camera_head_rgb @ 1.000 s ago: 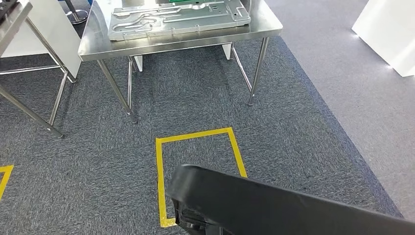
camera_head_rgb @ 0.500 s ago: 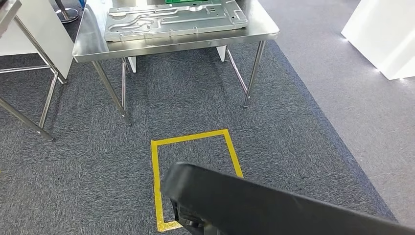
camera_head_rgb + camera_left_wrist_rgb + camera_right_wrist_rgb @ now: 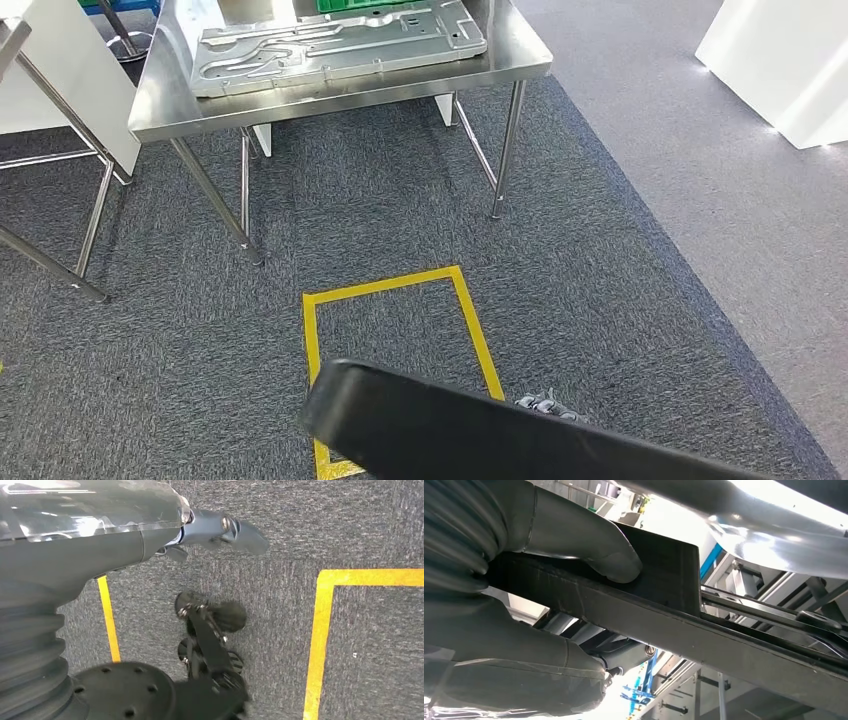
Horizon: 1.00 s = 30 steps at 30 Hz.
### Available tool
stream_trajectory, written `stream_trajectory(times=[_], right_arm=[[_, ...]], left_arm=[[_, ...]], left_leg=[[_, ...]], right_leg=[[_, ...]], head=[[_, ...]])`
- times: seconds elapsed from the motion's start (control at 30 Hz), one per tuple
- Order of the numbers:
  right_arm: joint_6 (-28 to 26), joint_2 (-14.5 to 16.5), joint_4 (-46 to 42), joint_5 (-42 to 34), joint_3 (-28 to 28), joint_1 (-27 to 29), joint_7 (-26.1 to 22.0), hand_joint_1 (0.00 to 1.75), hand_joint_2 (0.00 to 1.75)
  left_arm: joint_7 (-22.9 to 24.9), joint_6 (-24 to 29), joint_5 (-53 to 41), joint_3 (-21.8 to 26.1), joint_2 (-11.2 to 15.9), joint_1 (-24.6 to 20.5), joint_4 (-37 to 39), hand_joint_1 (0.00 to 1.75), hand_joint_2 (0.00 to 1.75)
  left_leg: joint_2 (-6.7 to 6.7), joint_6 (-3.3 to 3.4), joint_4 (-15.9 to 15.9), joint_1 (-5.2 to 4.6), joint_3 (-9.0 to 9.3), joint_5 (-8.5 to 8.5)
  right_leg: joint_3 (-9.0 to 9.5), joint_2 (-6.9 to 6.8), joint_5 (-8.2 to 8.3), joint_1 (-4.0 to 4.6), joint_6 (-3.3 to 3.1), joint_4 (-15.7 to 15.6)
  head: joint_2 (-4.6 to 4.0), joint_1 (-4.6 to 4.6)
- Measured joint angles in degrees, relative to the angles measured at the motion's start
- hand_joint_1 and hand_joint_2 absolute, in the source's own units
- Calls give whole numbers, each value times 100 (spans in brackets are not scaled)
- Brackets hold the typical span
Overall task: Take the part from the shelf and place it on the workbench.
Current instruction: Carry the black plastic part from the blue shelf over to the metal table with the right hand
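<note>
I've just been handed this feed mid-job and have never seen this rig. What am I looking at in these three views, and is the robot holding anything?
It is a walking humanoid with two arms and fingered hands. The head view looks forward and down: a steel workbench stands ahead on grey carpet, bearing a large stamped metal plate with something green behind it. A yellow tape square marks the floor. The black part crosses the bottom of that view. The right wrist view looks along the right hand, which grips that black part from both sides. The left wrist view shows the left hand above the carpet, holding nothing that I can see, with dark parts of the robot's body below.
</note>
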Motion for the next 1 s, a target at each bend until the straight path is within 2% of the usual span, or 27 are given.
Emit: stream_trajectory(times=[0.03, 0.07, 0.1, 0.17, 0.2, 0.23, 0.27, 0.37, 0.4, 0.47, 0.53, 0.57, 0.6, 0.63, 0.67, 0.7, 0.73, 0.8, 0.87, 0.9, 0.93, 1.0], right_arm=[[8, 4, 2, 2, 0, -1, 0, 175, 175], [18, 8, 3, 3, 0, -1, 0, 175, 175], [30, 11, 5, 4, 0, -2, 0, 175, 175], [49, 21, 5, 5, 0, -5, 0, 175, 175], [57, 28, 5, 8, 0, -7, 0, 175, 175], [62, 34, 5, 10, 0, -10, 0, 175, 175], [66, 39, 5, 14, 0, -11, 0, 175, 175], [63, 46, 5, 27, 0, -10, 0, 175, 175], [62, 47, 2, 31, 0, -10, 0, 175, 175], [59, 47, -3, 35, 0, -4, 0, 175, 175], [52, 47, -4, 39, 0, 12, 0, 175, 175], [47, 47, -4, 42, 0, 21, 0, 175, 175], [43, 47, -3, 45, 0, 27, 0, 175, 175], [36, 47, -4, 48, 0, 30, 0, 175, 175], [28, 47, -4, 53, 0, 30, 0, 175, 175], [19, 46, -2, 61, 0, 28, 1, 175, 175], [7, 46, -1, 70, 0, 26, 1, 175, 175], [-16, 46, 2, 86, 0, 25, 3, 175, 175], [-26, 49, -2, 94, 0, 26, 4, 175, 175], [-26, 51, -3, 98, 0, 23, 3, 175, 175], [-26, 55, -4, 104, 0, 21, 3, 175, 175], [-21, 65, -5, 120, 0, 19, 2, 175, 175]], left_arm=[[0, 0, -10, 0, 2, 4, 0, 0, 175], [0, 0, -19, 0, 5, 9, 0, 0, 175], [0, 0, -23, 0, 9, 12, 0, 0, 175], [0, -1, -26, -1, 21, 11, 0, 0, 175], [1, -4, -29, -1, 30, 7, 1, 0, 175], [1, -7, -32, -2, 39, 2, 1, 0, 175], [2, -10, -35, -3, 49, -1, 1, 0, 175], [3, -13, -38, -3, 55, -3, 0, 0, 175], [3, -13, -38, -2, 55, -4, 0, 0, 175], [2, -13, -40, -2, 55, -7, 0, 0, 175], [3, -13, -44, -2, 54, -5, 0, 0, 175], [3, -13, -45, -2, 53, -2, 1, 0, 175], [4, -13, -46, -2, 50, 2, 1, 0, 175], [5, -13, -46, -2, 44, 5, 2, 0, 175], [6, -13, -48, -2, 37, 6, 2, 0, 175], [7, -13, -50, -2, 30, 3, 2, 0, 175], [7, -13, -52, -3, 25, -4, 2, 0, 175], [8, -14, -63, -4, 22, -16, 1, 0, 175], [7, -17, -77, -3, 22, -24, 1, 0, 175], [5, -21, -83, -3, 22, -30, 2, 0, 175], [3, -26, -89, -4, 22, -38, 2, 0, 175], [1, -32, -99, -5, 22, -45, 2, 0, 175]], left_leg=[[0, -1, 331, 0, -188, -91], [-1, 8, 473, -1, -293, -67], [-2, 27, 376, -3, -282, 75], [-12, 107, -367, -27, 18, 529], [-14, 157, -755, -50, 188, 679], [-16, 201, -1023, -77, 304, 752], [-17, 245, -1169, -102, 359, 756], [-16, 334, -1265, -102, 449, 740], [-16, 359, -1284, -90, 496, 739], [-12, 392, -1301, -75, 554, 724], [-11, 394, -1298, -73, 579, 687], [-12, 385, -1296, -71, 603, 660], [-13, 370, -1295, -66, 642, 627], [-14, 352, -1295, -59, 698, 587], [-14, 329, -1295, -53, 755, 542], [-13, 303, -1294, -51, 810, 500], [-11, 270, -1295, -53, 842, 464], [0, 192, -1296, -65, 876, 421], [6, 114, -1256, -63, 928, 391], [3, 87, -1138, -57, 918, 364], [-1, 65, -926, -48, 824, 289], [-7, 45, -207, -39, 396, 19]], right_leg=[[8, 6, -12, 17, -13, 2], [21, 14, -25, 33, -20, 3], [46, 24, -41, 48, -21, 4], [112, 39, -84, 66, -11, 4], [137, 44, -112, 78, 10, 9], [151, 47, -135, 78, 37, 7], [162, 49, -135, 73, 74, 23], [168, 47, -115, 60, 198, 140], [124, 41, -183, 55, 231, 252], [-136, 32, -480, 35, 285, 762], [-559, 29, -756, 14, 329, 1426], [-700, 27, -762, 2, 341, 1586], [-737, 24, -648, -9, 351, 1540], [-662, 19, -425, -20, 354, 1282], [-519, 8, -161, -27, 351, 889], [-389, -8, -3, -21, 335, 538], [-295, -25, 75, -4, 296, 282], [-254, -35, 42, 31, 190, 130], [-177, -14, 61, 24, 92, 83], [-118, -7, 39, 16, 51, 63], [-56, -7, 15, 14, 13, 50], [24, -8, -52, 22, -38, 39]], head=[[0, 1], [0, 1], [0, 0], [0, 1], [0, 3], [0, 6], [0, 7], [0, 12], [0, 21], [-1, 34], [-1, 39], [-1, 39], [0, 39], [0, 39], [0, 41], [0, 41], [1, 47], [1, 58], [0, 65], [0, 61], [0, 57], [0, 49]])
